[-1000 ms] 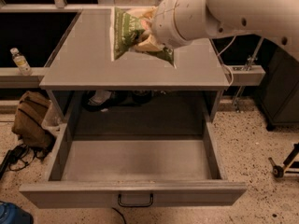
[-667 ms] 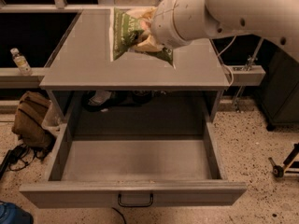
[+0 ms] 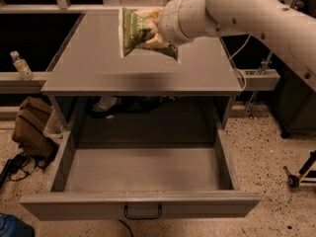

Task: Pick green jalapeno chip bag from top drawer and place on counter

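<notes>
Cabinet of matte grey metal fills the middle of the view, seen from above and in front. Its flat top, the counter [image 3: 94,58], is a wide rectangle. Below it the top drawer [image 3: 143,204] stands open toward the camera, its smooth grey floor in view and a dark pull handle [image 3: 142,212] at the centre of its front panel.

The floor [image 3: 261,147] is pale speckled stone. At the left, a small water bottle [image 3: 21,65] stands on a low ledge, and a brown cloth bag [image 3: 32,127] slumps on the floor beside the cabinet, with black cables [image 3: 15,164] near it. A white cable [image 3: 242,58] hangs at the right.

A thick white robot arm [image 3: 256,14] reaches in from the upper right. Its gripper [image 3: 158,28] is over the far half of the counter, closed on the green jalapeno chip bag [image 3: 136,31]. The bag's printed green face is turned toward the camera. One pale crimped end runs up and down at its left edge, so its long axis seems to lie roughly side to side, pointing left away from the gripper. The other end is partly hidden at the gripper. Whether the bag's lower edge touches the counter cannot be told.
</notes>
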Controlling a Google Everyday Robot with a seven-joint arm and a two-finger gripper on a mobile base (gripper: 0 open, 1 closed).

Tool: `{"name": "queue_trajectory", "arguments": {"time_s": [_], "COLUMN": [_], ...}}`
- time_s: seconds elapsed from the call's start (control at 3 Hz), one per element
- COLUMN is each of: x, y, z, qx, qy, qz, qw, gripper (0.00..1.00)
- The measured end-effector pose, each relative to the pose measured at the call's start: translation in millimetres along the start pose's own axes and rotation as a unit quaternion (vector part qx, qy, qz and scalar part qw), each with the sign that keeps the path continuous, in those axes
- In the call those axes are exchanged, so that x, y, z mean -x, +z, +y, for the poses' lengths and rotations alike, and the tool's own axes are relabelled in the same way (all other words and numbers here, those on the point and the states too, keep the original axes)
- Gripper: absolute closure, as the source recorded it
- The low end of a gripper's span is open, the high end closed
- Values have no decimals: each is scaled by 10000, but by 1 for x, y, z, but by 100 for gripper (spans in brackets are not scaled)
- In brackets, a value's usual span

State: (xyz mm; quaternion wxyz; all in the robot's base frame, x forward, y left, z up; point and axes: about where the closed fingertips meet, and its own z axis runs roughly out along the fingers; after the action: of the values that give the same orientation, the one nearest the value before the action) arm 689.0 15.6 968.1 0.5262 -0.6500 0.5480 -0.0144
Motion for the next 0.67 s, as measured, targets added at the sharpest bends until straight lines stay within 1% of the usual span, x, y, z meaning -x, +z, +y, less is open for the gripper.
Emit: {"name": "queue_trajectory", "arguments": {"time_s": [0.33, 0.67], "x": [-25, -50], "y": [31, 48], "z": [1, 19], "qx": [429, 1003], "qy": [371, 1062], "qz": [76, 236], "qw": [9984, 9890], "gripper": [100, 100]}}
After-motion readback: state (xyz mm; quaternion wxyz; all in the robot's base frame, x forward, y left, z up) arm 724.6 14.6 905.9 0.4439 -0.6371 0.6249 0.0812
